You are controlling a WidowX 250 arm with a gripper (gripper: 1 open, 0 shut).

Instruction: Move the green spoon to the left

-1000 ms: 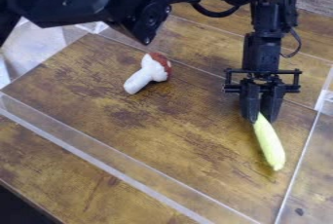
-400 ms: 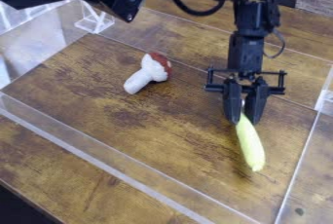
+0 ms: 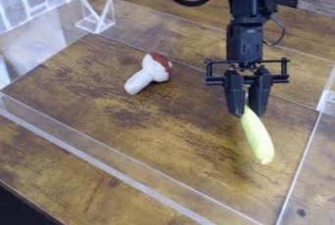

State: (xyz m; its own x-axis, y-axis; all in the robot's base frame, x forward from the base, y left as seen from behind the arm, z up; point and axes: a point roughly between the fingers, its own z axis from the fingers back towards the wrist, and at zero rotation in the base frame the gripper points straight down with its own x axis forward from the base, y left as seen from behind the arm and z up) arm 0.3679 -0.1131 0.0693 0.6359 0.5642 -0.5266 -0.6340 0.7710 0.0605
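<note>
Across the brown wooden worktop [image 3: 92, 82], clear plastic walls [image 3: 78, 151] are forming a shallow enclosure around the work area. Over its right half the black robot arm [image 3: 246, 23] is reaching down, and its gripper [image 3: 248, 105] is pointing at the wood with the two dark fingers [image 3: 237, 96] pinching the upper end of the green spoon [image 3: 257, 135]. The spoon is showing as a slim, smooth yellow-green handle, glossy and slightly tapered, slanting down and to the right from the fingers; its lower tip is sitting near the wood by the right wall, though whether it is touching is hard to tell. Its upper end is hiding between the fingers, so no metal part is showing. Well apart to the left, a toy mushroom [image 3: 147, 72] with a white stem and red cap is lying on its side. No writing or label is readable anywhere.
</note>
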